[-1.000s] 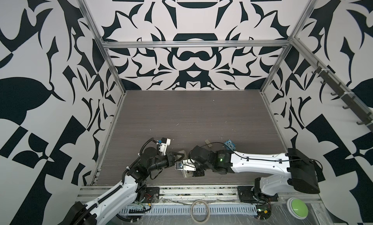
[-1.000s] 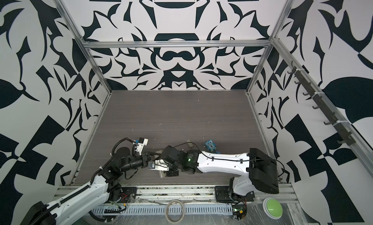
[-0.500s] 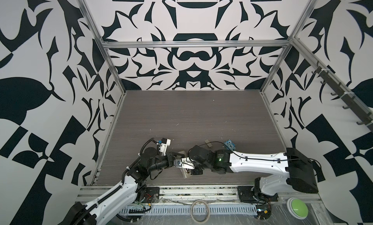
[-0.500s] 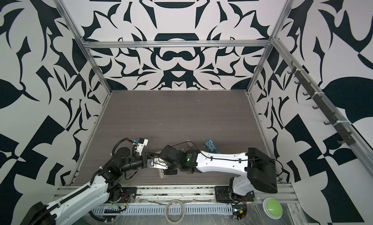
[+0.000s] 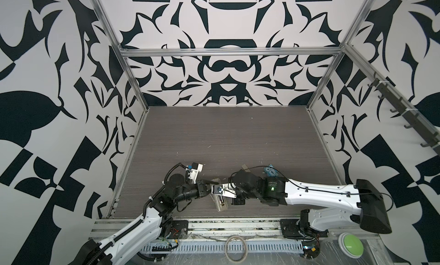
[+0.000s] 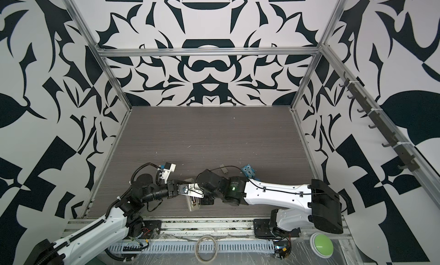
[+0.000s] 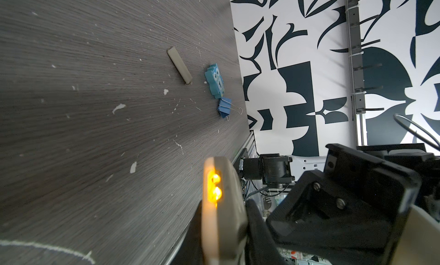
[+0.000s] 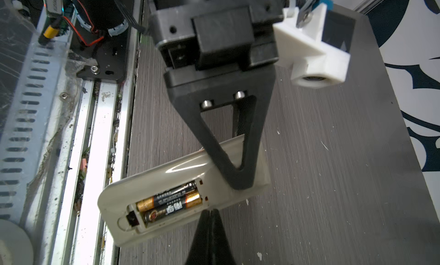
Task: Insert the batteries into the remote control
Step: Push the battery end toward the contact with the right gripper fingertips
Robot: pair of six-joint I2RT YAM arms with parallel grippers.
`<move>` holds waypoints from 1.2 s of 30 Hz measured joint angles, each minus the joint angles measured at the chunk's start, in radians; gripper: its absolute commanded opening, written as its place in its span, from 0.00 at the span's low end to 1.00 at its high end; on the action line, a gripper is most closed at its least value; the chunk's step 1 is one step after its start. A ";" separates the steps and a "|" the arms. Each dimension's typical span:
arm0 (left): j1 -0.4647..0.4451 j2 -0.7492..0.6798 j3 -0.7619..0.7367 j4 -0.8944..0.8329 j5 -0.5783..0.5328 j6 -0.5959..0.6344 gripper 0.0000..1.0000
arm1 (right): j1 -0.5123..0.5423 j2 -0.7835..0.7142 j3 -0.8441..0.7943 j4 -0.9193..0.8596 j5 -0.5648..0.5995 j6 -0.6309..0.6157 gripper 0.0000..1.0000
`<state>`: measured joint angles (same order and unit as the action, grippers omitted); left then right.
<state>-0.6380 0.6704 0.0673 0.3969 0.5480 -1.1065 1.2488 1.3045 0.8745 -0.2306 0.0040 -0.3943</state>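
The remote control [image 8: 181,178] lies back-up near the table's front edge, its bay open. The batteries [image 8: 170,200], two dark cells with gold ends, lie side by side in the bay. My left gripper [image 8: 234,178] is shut on the remote's far end, and the remote's tip [image 7: 221,199] shows two lit orange lamps between its fingers. My right gripper [image 8: 209,212] is shut and holds nothing. Its tips sit at the remote's long edge, right beside the bay. In both top views the remote [image 5: 220,202] [image 6: 193,204] lies between left gripper [image 5: 210,188] and right gripper [image 5: 229,197].
A beige cover strip [image 7: 179,66] [image 5: 244,167], a blue owl figure [image 7: 215,81] [image 5: 270,172] and a blue binder clip [image 7: 223,108] lie behind the right arm. White flecks dot the table. The front rail [image 8: 104,123] runs close beside the remote.
The right gripper has risen a little, its shut tips still at the remote's edge. The remote has turned slightly in the left gripper's hold.
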 measured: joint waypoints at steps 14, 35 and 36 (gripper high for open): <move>0.000 -0.007 0.000 0.003 0.002 0.000 0.00 | 0.002 0.051 0.000 -0.003 -0.045 -0.010 0.00; 0.004 0.003 0.000 -0.093 -0.072 0.023 0.00 | 0.006 0.212 0.088 -0.033 0.028 0.029 0.00; 0.005 0.003 0.000 -0.093 -0.074 0.023 0.00 | 0.006 0.216 0.093 -0.038 0.031 0.030 0.00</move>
<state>-0.6334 0.6739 0.0669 0.3042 0.4740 -1.0832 1.2552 1.5204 0.9672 -0.2684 0.0349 -0.3645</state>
